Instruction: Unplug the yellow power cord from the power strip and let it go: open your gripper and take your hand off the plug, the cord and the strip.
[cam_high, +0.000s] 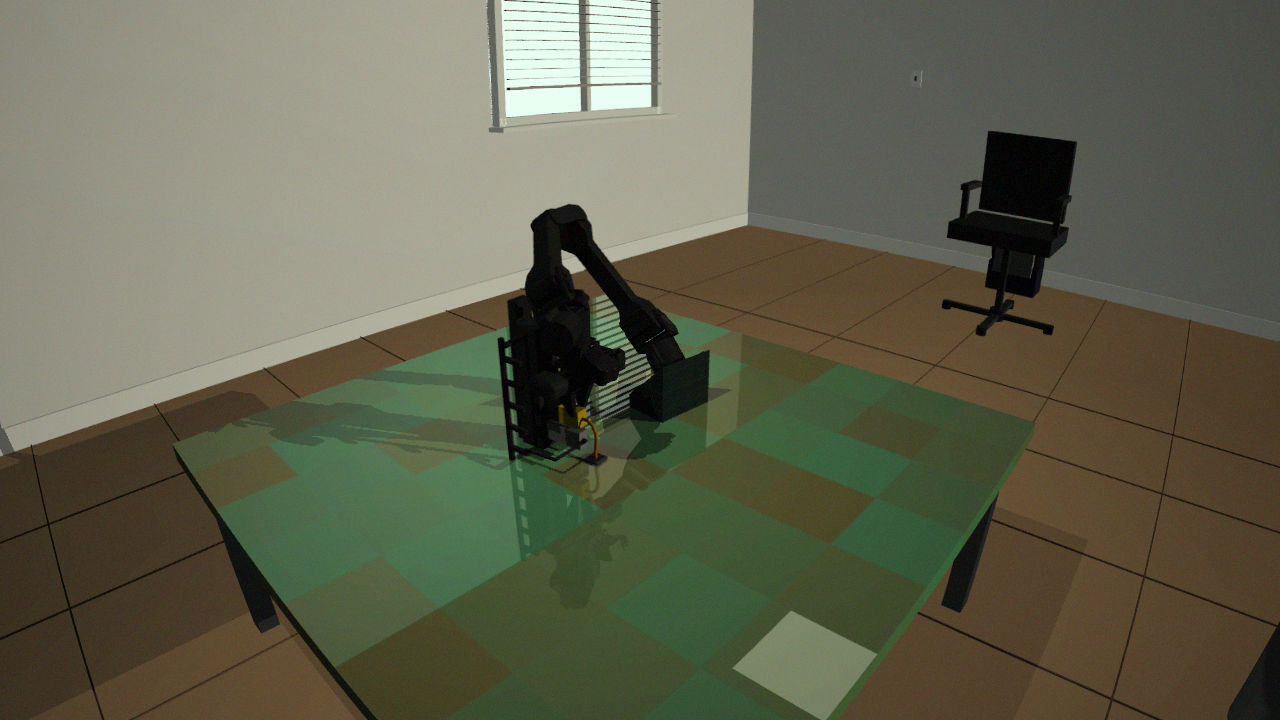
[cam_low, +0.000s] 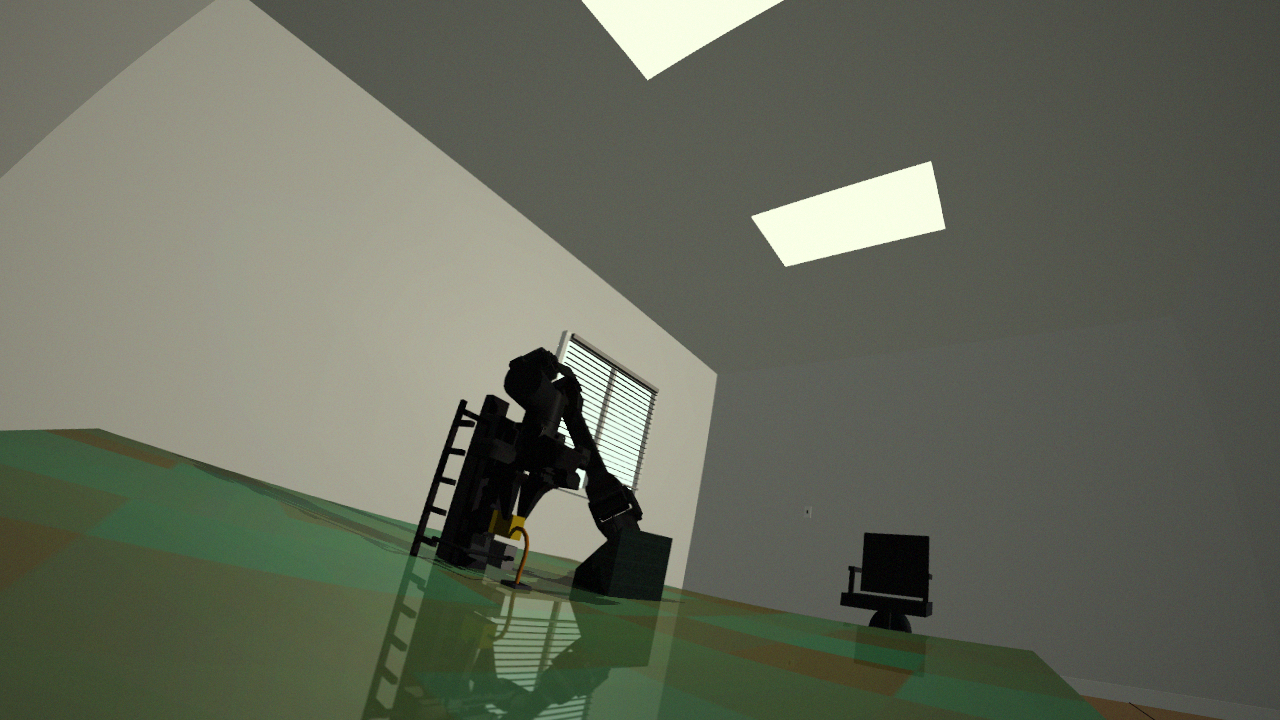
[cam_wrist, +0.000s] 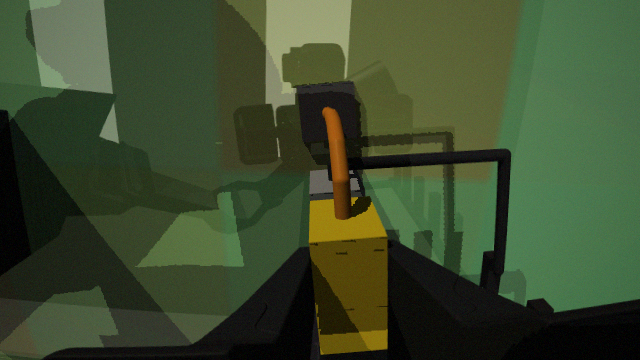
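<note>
The yellow plug (cam_wrist: 350, 290) stands upright on the grey power strip (cam_low: 503, 553) (cam_wrist: 327, 184), with no gap visible between them. The pins are hidden. My gripper (cam_wrist: 346, 255) is shut on the plug from above, one dark finger against each side. In the exterior view the fingers reach down onto the yellow. The orange-yellow cord (cam_high: 597, 439) (cam_low: 526, 555) (cam_wrist: 339, 155) leaves the plug's side and bends down to a small dark block (cam_high: 595, 459) (cam_low: 515, 584) (cam_wrist: 327, 120) on the table. In the top view the arm and gripper largely merge with the dark upright structure behind.
A black ladder-like rack (cam_high: 503, 402) (cam_low: 436, 483) stands beside the strip. A thin black bar (cam_wrist: 430, 158) runs from near the strip to the right in the wrist view. A dark green box (cam_high: 687, 385) (cam_low: 646, 565) is at the arm's base.
</note>
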